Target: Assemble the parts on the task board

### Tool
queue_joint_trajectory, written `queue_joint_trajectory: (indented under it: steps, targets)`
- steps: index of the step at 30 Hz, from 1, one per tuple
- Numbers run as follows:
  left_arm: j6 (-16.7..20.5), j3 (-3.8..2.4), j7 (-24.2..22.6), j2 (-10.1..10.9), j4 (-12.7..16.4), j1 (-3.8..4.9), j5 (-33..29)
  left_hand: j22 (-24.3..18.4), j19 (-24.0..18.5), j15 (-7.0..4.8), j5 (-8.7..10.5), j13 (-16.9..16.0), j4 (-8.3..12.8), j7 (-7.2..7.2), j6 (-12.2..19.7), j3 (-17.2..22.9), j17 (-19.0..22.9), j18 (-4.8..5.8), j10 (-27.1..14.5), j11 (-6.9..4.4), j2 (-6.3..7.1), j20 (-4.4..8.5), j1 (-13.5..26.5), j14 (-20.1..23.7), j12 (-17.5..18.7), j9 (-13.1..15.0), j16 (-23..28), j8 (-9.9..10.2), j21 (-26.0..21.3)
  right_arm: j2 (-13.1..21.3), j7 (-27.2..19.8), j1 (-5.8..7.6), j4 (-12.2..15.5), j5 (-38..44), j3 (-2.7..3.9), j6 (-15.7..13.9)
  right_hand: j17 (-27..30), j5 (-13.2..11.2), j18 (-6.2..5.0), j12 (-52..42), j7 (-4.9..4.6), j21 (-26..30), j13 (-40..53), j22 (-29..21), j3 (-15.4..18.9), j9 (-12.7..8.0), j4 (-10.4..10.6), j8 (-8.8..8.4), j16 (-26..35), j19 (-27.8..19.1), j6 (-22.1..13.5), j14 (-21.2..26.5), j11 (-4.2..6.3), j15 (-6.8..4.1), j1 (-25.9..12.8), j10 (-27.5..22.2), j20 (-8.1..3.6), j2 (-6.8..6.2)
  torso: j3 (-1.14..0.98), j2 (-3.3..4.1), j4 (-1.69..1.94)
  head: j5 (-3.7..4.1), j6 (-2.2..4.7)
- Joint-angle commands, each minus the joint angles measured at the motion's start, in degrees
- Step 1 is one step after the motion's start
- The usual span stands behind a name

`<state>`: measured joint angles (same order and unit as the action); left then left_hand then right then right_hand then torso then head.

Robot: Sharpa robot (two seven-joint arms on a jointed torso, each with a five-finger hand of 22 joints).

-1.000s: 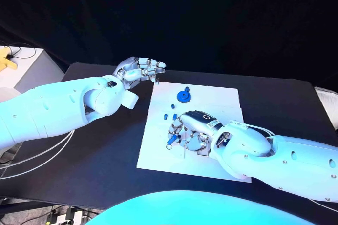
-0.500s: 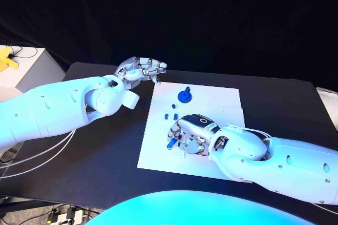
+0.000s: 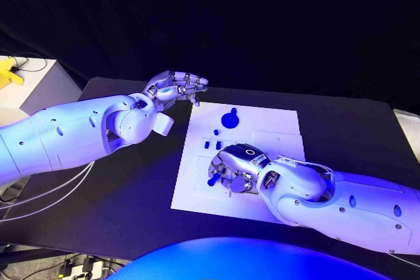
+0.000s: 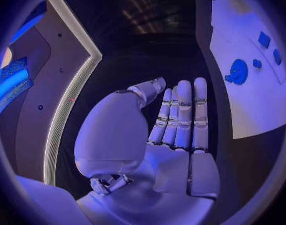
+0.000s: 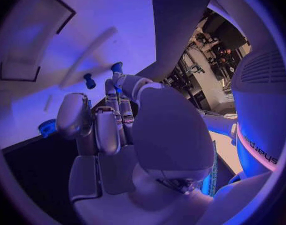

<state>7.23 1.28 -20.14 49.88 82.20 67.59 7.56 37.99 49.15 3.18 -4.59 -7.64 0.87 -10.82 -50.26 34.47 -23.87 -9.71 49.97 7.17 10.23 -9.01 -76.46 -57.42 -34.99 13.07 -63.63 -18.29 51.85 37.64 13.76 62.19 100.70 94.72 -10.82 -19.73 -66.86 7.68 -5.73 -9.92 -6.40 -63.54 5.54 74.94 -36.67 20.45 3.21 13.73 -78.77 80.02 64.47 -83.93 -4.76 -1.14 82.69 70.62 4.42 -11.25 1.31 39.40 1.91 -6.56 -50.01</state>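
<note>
The right hand (image 3: 235, 169) lies palm down over the middle of the task board (image 3: 267, 123), fingers curled toward the board's left part. A small blue part (image 3: 213, 178) shows at its fingertips; in the right wrist view a blue piece (image 5: 117, 67) sits at the tip of the fingers (image 5: 121, 107), which seem to pinch it, though whether they truly grip it or only touch it I cannot tell.

The task board is a white plate in the middle of the black table (image 3: 131, 189). Besides the piece at the right hand, I count four blue parts in the head view: one round disc-like part (image 3: 229, 118) near the far end, one small peg (image 3: 216, 132) just nearer than it, and two small pegs (image 3: 213, 144) side by side nearer still, close to the right hand. The disc lies close to the board's far edge, the three pegs farther in. The left wrist view shows the same disc (image 4: 237, 72) and small pieces (image 4: 265, 40) on the white plate.

The left hand (image 3: 175, 87) is held above the table just beyond the board's far left corner, apart from it. It holds nothing; in the left wrist view its fingers (image 4: 183, 112) lie straight and close together, palm empty.
</note>
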Motion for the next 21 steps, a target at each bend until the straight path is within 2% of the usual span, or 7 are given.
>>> queue_joint_trajectory:
  steps: [1,10,12,14,18,21]
  targets:
    - [-0.91,-0.04,-0.24,-0.08,0.11,0.0,0.1,-0.05,0.5,0.13,0.04,0.06,-0.11,-0.07,0.27,-0.3,0.06,-0.84,-0.35,0.2,-0.36,0.09,0.14,0.2,0.17,-0.04,0.34,-0.21,-0.35,-0.06,1.12,-0.12,-0.3,2.07,-0.07,2.02,0.07,0.17,0.44,-0.01,-0.55,0.37,0.07,3.66,-0.3,0.05,-0.13,0.23,-0.27,-0.19,0.01,-1.72,1.91,-0.45,-0.34,2.42,-0.15,0.08,0.01,0.0,0.02,0.0,0.01]
    - [-0.92,-0.04,-0.22,-0.1,0.09,0.0,0.1,-0.05,0.5,0.13,0.04,0.06,-0.11,-0.07,0.27,-0.3,0.06,-0.84,-0.35,0.2,-0.36,0.09,0.14,0.2,0.17,-0.04,0.34,-0.21,-0.35,-0.47,-0.03,-0.32,-0.66,1.68,-0.28,2.38,0.35,0.54,0.32,0.84,-0.82,1.18,0.05,3.49,0.03,0.27,-0.56,0.14,-0.17,-0.61,-0.77,-1.64,1.61,-0.19,-1.65,1.57,0.03,-0.27,-0.04,-0.04,-0.01,-0.19,0.01]
    - [-0.92,-0.04,-0.21,-0.11,0.09,0.0,0.1,-0.05,0.5,0.13,0.04,0.06,-0.11,-0.07,0.27,-0.3,0.06,-0.84,-0.35,0.2,-0.36,0.09,0.14,0.2,0.17,-0.04,0.34,-0.21,-0.35,-0.54,-1.0,-0.34,-0.72,1.0,-0.34,2.19,0.53,1.33,0.25,1.96,-1.35,1.91,-0.27,3.29,0.45,0.07,-0.73,-0.71,-0.13,-0.95,-2.43,-1.58,0.97,0.32,-2.64,-0.02,0.37,-0.77,-0.03,-0.04,-0.02,-0.2,0.01]
    - [-0.9,-0.04,-0.21,-0.11,0.07,0.0,0.1,-0.05,0.5,0.13,0.04,0.06,-0.11,-0.07,0.27,-0.3,0.06,-0.84,-0.35,0.2,-0.36,0.09,0.14,0.2,0.17,-0.04,0.34,-0.21,-0.35,-0.58,-1.85,-0.35,-0.74,0.34,-0.38,1.96,1.3,1.78,0.03,3.58,-1.82,3.46,-0.96,2.74,1.27,-0.18,-0.46,-1.62,0.21,-1.6,-4.01,-1.35,0.14,1.04,-4.25,-2.49,0.94,-1.9,-0.04,-0.03,-0.04,-0.21,0.01]
    - [-0.91,-0.04,-0.16,-0.11,0.06,0.0,0.11,-0.05,0.5,0.13,0.04,0.06,-0.11,-0.07,0.27,-0.3,0.06,-0.84,-0.35,0.2,-0.36,0.09,0.14,0.2,0.17,-0.04,0.34,-0.21,-0.35,-0.57,-3.16,-0.36,-0.73,-0.64,-0.45,1.27,2.12,1.72,-0.3,4.33,-2.01,5.29,-1.5,2.03,2.18,-0.46,-0.49,-2.63,0.57,-2.29,-5.64,-1.06,-0.36,1.47,-5.24,-4.21,1.45,-3.12,-0.04,-0.03,-0.01,-0.2,0.01]
    - [-0.94,-0.04,-0.11,-0.1,0.05,0.0,0.11,-0.05,0.5,0.13,0.04,0.06,-0.11,-0.07,0.27,-0.3,0.06,-0.84,-0.35,0.2,-0.36,0.09,0.14,0.2,0.17,-0.04,0.34,-0.21,-0.35,-0.5,-3.56,-0.36,-0.72,-1.01,-0.48,0.97,2.5,1.83,-0.45,4.55,-2.02,6.1,-1.65,1.7,2.41,-0.55,-0.59,-2.94,0.76,-2.59,-6.13,-0.93,-0.5,1.58,-5.32,-5.0,1.59,-3.38,-0.05,-0.05,-0.01,-0.21,0.01]
